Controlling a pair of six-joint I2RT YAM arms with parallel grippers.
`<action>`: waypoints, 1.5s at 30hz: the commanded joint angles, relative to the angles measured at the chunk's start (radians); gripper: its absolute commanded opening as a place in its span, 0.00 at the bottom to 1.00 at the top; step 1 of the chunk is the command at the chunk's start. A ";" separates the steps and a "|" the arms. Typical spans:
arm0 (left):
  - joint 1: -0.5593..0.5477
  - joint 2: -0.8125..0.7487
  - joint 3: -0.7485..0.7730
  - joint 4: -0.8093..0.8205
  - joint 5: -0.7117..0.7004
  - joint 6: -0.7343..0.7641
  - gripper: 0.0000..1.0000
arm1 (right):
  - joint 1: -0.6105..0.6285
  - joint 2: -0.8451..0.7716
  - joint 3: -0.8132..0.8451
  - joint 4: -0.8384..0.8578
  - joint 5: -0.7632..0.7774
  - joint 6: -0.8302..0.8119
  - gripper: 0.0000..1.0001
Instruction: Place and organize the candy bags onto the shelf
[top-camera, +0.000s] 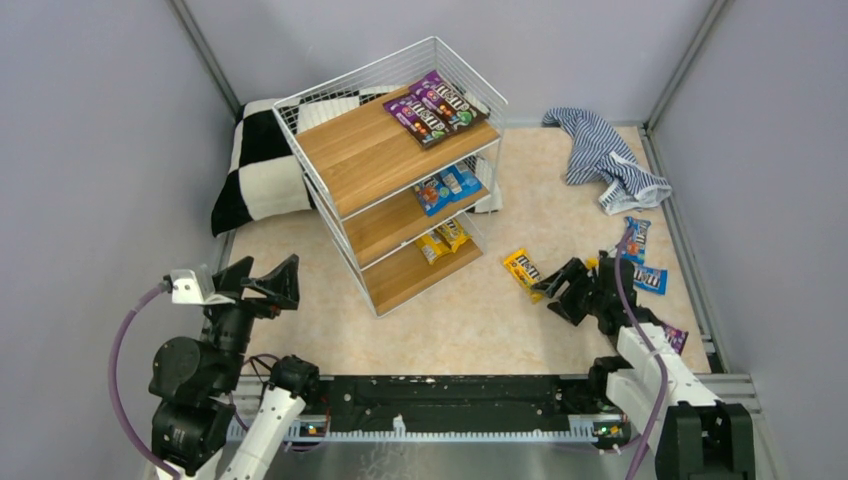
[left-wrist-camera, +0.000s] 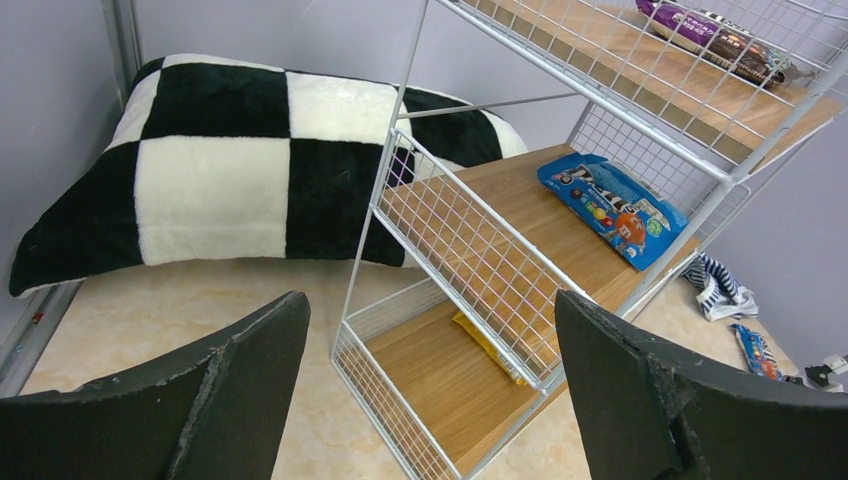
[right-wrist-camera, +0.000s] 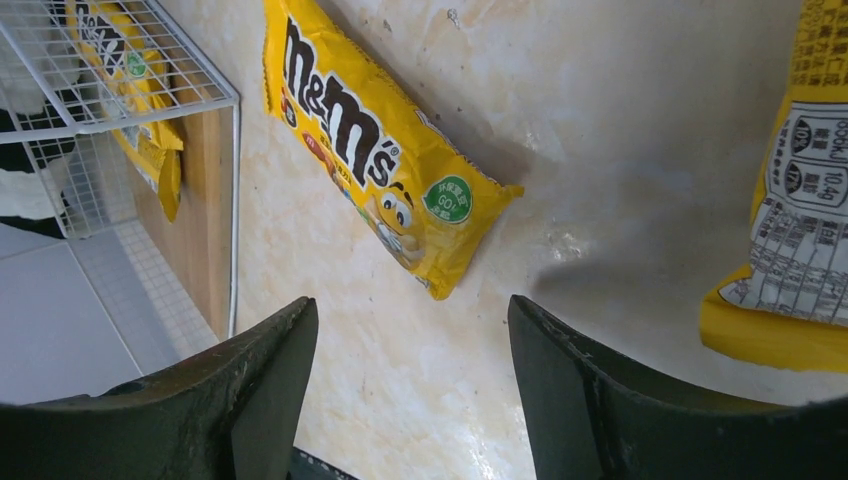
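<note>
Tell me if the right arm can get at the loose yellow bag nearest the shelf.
Likely yes: the open right gripper hovers right by that yellow bag, which lies flat with nothing on top of it or in between.

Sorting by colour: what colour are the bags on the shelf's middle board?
Those candy bags are blue; left wrist view shows it best.

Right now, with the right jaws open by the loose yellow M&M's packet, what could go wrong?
1. The yellow M&M's packet lies flat and glossy on the tabletop; the open right jaws may push it along instead of lifting it.
2. A second yellow packet lies label side up close by and could get caught too.
3. The shelf stands near, and the packet might snag on its wire frame going in.
</note>
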 joint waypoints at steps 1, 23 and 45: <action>-0.004 0.017 0.023 0.032 0.009 -0.001 0.98 | -0.008 -0.008 -0.044 0.139 -0.007 0.042 0.68; -0.003 0.029 0.028 0.042 0.033 -0.019 0.98 | -0.008 0.053 -0.162 0.479 0.069 0.052 0.26; -0.004 0.049 0.023 0.063 0.060 -0.052 0.98 | -0.008 0.085 0.149 -0.041 0.017 -0.051 0.66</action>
